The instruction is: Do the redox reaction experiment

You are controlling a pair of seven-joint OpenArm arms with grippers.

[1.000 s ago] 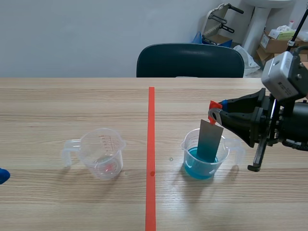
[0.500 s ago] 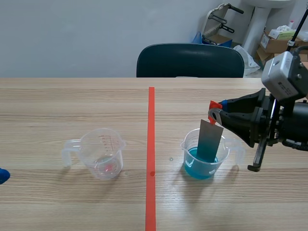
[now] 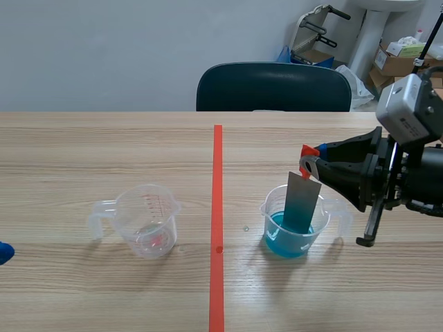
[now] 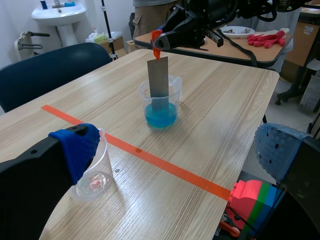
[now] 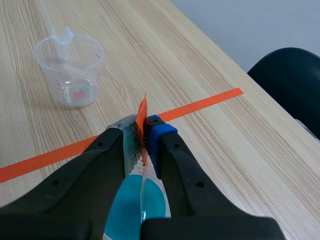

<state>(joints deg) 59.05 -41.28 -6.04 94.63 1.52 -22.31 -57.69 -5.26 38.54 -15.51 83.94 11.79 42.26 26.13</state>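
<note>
Dipped upright in cup of blue liquid (image 3: 294, 228): metal strip (image 3: 302, 200), right of tape line (image 3: 217, 207). Pinched at orange tab (image 3: 308, 152) by right claw (image 3: 309, 163), clamped on it. Nothing shifted since a second ago. Fingers spread wide on left claw (image 4: 177, 147), near empty cup (image 3: 147, 220). Underneath, wooden table (image 3: 104, 145); behind, dark chair (image 3: 273, 86), boxes (image 3: 398, 62).

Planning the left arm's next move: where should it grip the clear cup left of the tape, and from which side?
Probably the handle of the clear cup: it juts sideways, away from the tape line, toward the left gripper, and the cup stands upright. Come in low from that side, fingers open.
</note>
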